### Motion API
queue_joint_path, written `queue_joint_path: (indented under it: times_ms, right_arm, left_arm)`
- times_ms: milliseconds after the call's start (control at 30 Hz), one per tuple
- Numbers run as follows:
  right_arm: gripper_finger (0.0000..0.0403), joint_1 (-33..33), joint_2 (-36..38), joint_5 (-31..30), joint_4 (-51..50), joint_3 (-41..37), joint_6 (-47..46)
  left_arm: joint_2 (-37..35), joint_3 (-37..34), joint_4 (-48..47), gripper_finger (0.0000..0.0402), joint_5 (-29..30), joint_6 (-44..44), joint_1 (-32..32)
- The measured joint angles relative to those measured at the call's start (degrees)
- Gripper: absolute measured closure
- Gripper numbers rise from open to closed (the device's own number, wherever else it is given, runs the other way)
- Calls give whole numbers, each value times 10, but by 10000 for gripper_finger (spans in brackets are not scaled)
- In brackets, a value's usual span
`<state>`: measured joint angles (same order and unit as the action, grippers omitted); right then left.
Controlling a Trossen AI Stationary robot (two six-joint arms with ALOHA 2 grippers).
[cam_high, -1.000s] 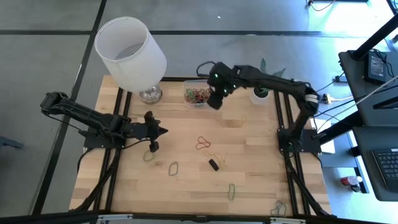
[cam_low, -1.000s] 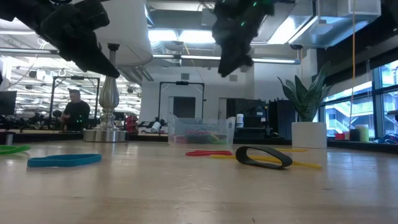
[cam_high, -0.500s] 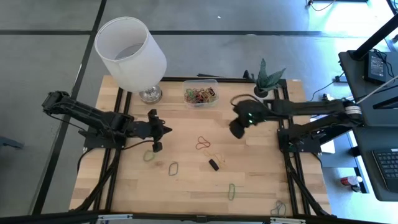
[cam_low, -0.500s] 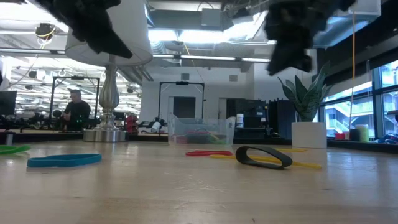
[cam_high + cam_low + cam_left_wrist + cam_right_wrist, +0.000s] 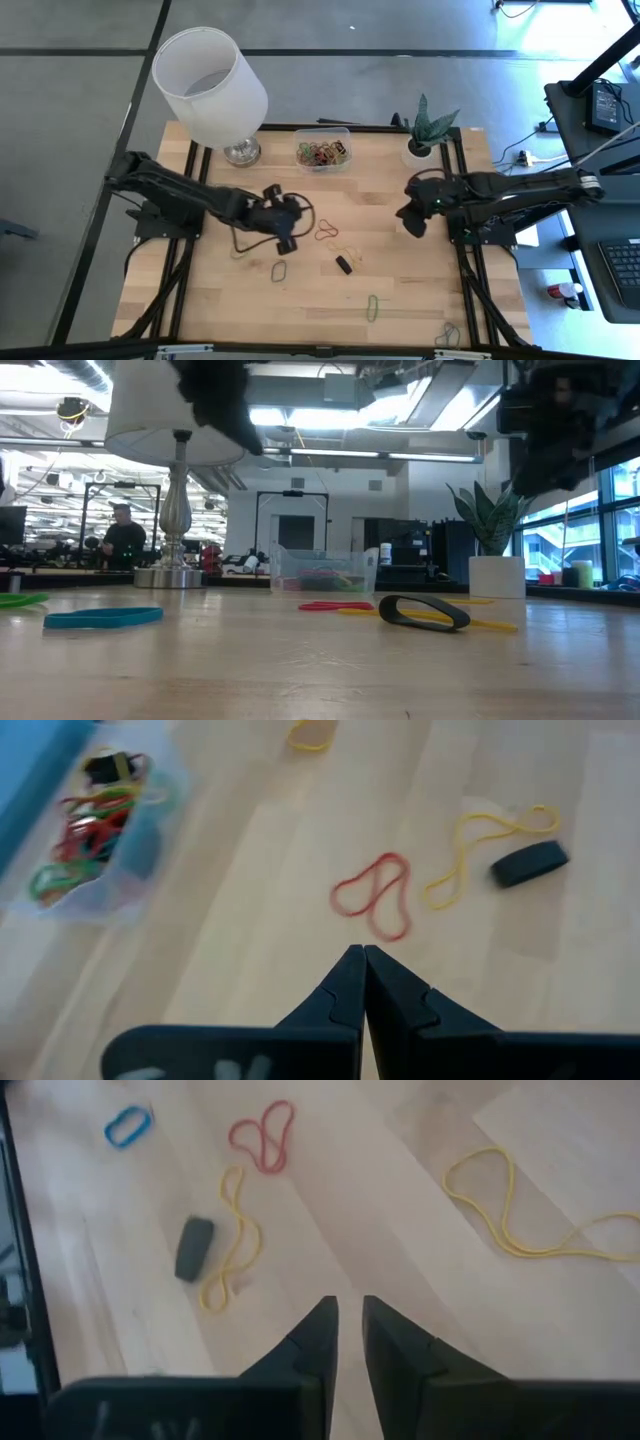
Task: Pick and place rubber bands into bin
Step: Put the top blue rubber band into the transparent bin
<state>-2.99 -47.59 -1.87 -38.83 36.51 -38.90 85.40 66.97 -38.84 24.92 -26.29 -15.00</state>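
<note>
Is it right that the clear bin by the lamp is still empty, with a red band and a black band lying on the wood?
Not quite: the bin already holds a heap of coloured rubber bands, as the high view shows. The red band and the black band do lie on the wood.

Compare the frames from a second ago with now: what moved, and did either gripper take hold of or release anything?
The right gripper swung from over the bin out to the table's right side, its fingers narrowing with nothing between them. The left gripper, shut and empty, advanced toward the red rubber band. The bin and the loose bands stayed put.
</note>
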Motion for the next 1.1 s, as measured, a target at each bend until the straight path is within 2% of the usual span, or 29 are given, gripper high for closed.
queue_joint_path:
  times_ms: [267, 400, 600, 700, 833, 1100]
  right_arm:
    - [348, -3, 55, 0, -8, -38, 35]
    - [348, -3, 66, 0, -9, -50, 50]
    - [348, -3, 67, 2, -9, -54, 69]
    - [348, -3, 67, 5, -9, -54, 80]
    - [348, -3, 67, 5, -8, -54, 84]
    - [348, -3, 66, 6, -7, -54, 92]
  left_arm:
    - [128, 120, -45, 398, -42, -1, -14]
    - [167, 149, -116, 395, -80, -82, -28]
    - [198, 149, -215, 368, -137, -263, -50]
    - [215, 150, -227, 345, -171, -336, -61]
    - [243, 137, -212, 316, -228, -382, -67]
    - [291, 117, -196, 277, -243, -451, -82]
